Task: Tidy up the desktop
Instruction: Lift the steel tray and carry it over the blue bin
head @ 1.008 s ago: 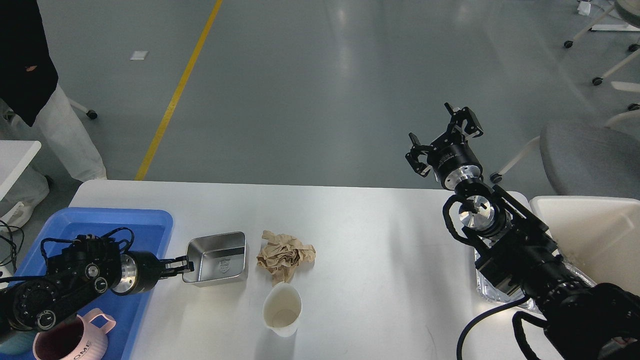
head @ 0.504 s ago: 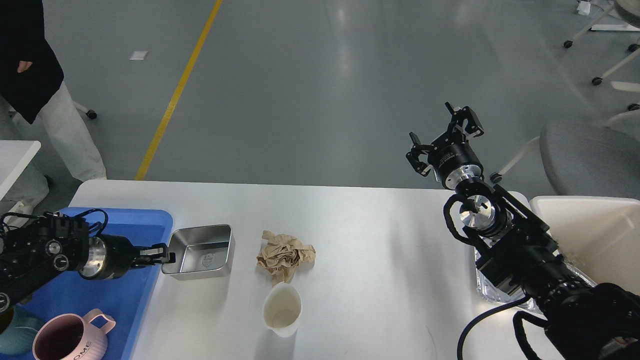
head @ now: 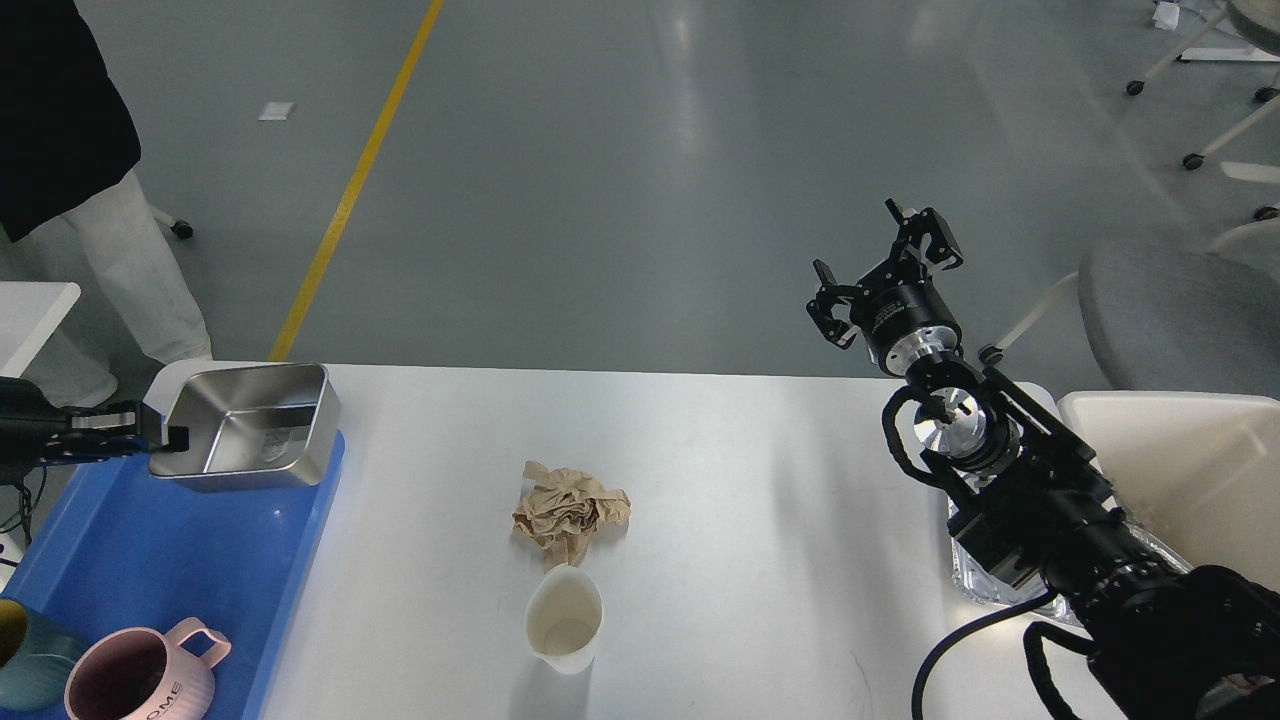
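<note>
The left gripper point(head: 160, 437) pinched the rim of a steel tin point(head: 245, 425), holding it over the blue tray's point(head: 150, 560) far end. The right gripper point(head: 880, 270) hovered past the white counter's point(head: 760, 520) far edge, jaws spread. Crumpled paper point(head: 570, 512) and a cup point(head: 564, 620) lay between them.

Shining evenly from overhead, leaving pale streaks of glare on the grey floor point(head: 690, 60), casting soft shadows across the glossy desktop point(head: 760, 520); staying sharp throughout.
</note>
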Robot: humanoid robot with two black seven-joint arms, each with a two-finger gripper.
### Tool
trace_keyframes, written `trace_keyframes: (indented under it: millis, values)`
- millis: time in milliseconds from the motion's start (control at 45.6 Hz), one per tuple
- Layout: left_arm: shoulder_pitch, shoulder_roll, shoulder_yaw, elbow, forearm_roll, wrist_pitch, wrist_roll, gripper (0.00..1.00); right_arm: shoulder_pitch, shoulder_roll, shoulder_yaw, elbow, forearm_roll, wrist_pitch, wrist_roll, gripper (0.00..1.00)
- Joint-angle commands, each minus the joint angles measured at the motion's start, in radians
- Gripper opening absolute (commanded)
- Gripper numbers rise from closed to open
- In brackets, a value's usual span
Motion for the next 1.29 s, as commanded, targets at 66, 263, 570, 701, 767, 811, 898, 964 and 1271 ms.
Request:
trace_keyframes:
  millis: [66,263,570,701,767,811,898,964,1271]
  values:
    - [0.007,0.046,0.005,0.043,-0.029,0.027,-0.009,0.00,0.002,0.002,0.001,0.002,0.000,-0.002,0.000,1.00]
    - [0.015,0.046,0.011,0.092,-0.029,0.039,-0.009,0.00,0.000,-0.001,0.001,0.002,0.000,-0.003,0.000,1.00]
    - [0.019,0.033,0.062,0.171,-0.028,0.080,-0.008,0.00,-0.005,-0.004,0.001,0.002,0.000,-0.002,0.000,1.00]
    - [0.025,-0.002,0.134,0.254,-0.029,0.151,-0.009,0.00,-0.006,-0.004,0.001,0.001,0.000,-0.002,0.000,1.00]
    - [0.030,-0.039,0.158,0.300,-0.029,0.173,-0.012,0.00,-0.008,-0.004,0.001,0.002,0.000,-0.002,0.000,1.00]
    - [0.039,-0.060,0.172,0.329,-0.028,0.183,-0.021,0.00,-0.012,-0.004,-0.001,0.002,0.000,-0.002,0.000,1.00]
    - [0.059,-0.095,0.178,0.386,-0.028,0.205,-0.038,0.00,-0.015,-0.004,-0.001,0.002,0.000,-0.002,0.000,1.00]
    - [0.076,-0.123,0.178,0.417,-0.026,0.225,-0.044,0.00,-0.015,-0.004,-0.001,0.002,0.000,-0.002,0.000,1.00]
    - [0.107,-0.226,0.178,0.503,-0.029,0.298,-0.043,0.00,-0.015,-0.006,-0.001,0.002,0.000,-0.002,0.000,1.00]
